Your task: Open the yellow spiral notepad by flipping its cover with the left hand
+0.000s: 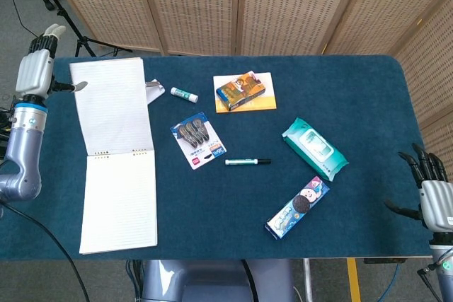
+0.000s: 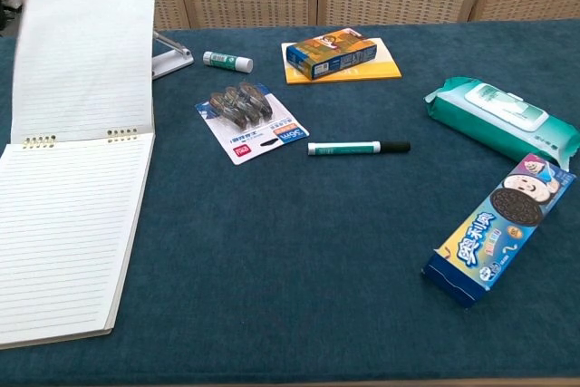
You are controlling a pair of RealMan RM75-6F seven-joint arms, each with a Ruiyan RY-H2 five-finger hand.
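Observation:
The spiral notepad (image 1: pixel 120 199) lies open at the table's front left, its lined page showing, and appears again in the chest view (image 2: pixel 63 224). Its cover (image 1: pixel 112 107) is flipped back past the spiral and stands tilted, with its top edge blurred in the chest view (image 2: pixel 86 61). My left hand (image 1: pixel 39 61) is at the cover's far left edge, fingers pointing up, thumb tip by that edge, the hand wide open and not pinching it. My right hand (image 1: pixel 433 199) hangs off the table's right front corner with fingers spread and nothing in it. Neither hand shows in the chest view.
The cover hides the jar and most of the white phone stand (image 1: pixel 154 91). Right of it are a glue stick (image 1: pixel 183 94), a tape pack (image 1: pixel 197 139), a pen (image 1: pixel 247 162), an orange pad with a box on it (image 1: pixel 244 91), wipes (image 1: pixel 315 148) and a cookie box (image 1: pixel 297 206).

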